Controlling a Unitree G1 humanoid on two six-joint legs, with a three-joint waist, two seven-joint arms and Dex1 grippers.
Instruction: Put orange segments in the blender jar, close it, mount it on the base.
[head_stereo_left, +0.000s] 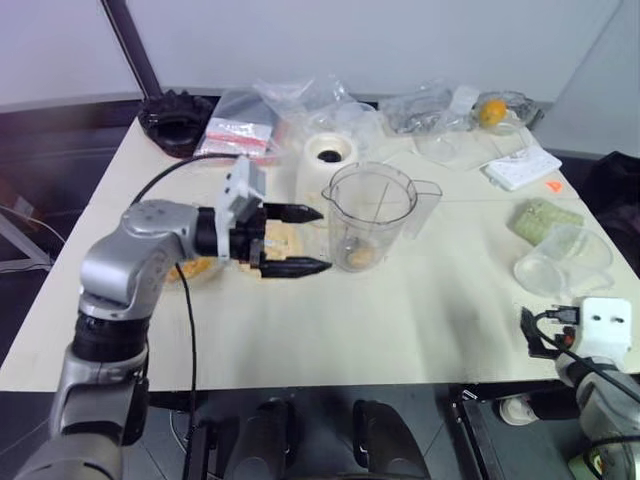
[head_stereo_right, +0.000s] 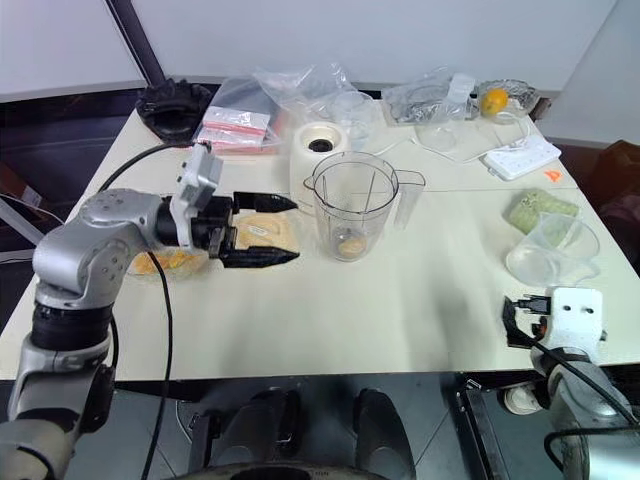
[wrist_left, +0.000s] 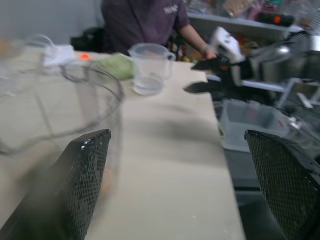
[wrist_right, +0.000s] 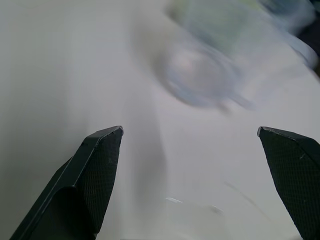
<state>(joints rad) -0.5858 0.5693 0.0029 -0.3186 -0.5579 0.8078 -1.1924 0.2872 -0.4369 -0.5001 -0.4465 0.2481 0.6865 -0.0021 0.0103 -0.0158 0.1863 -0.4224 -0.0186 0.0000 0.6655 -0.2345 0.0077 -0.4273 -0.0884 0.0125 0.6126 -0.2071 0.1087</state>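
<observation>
A: From the head views, our left gripper (head_stereo_left: 297, 240) hangs over the table (head_stereo_left: 400, 320) with both black fingers spread wide and nothing between them. It points sideways toward the blender jar (head_stereo_left: 368, 215), which stands upright just past the fingertips, not touching them.

B: And the jar already has something in it: we can make out a piece or two of orange segments (head_stereo_right: 350, 245) at its bottom. More fruit sits in the glass bowl (head_stereo_left: 195, 268) under and behind our left wrist. The base (head_stereo_left: 329, 160) stands just behind the jar, touching or nearly so; we can't tell which.

A: Left wrist view: our two fingers (wrist_left: 82, 180) stand far apart, empty, and the jar's clear wall rises close beside one of them. Across the table we see our right gripper (wrist_left: 212, 75) and a person in a dark shirt beyond it.

B: Right wrist view: those fingers (wrist_right: 97, 175) are also spread and empty, above bare table with a blurred small clear tub (wrist_right: 200, 75) ahead.

A: So the jar lies to the right of our left hand, its long axis vertical. Our left arm is clearly the nearer one; the right is well apart at the table's near right edge.

B: We judge the lid comes next, though we can't pick it out for certain.
</observation>
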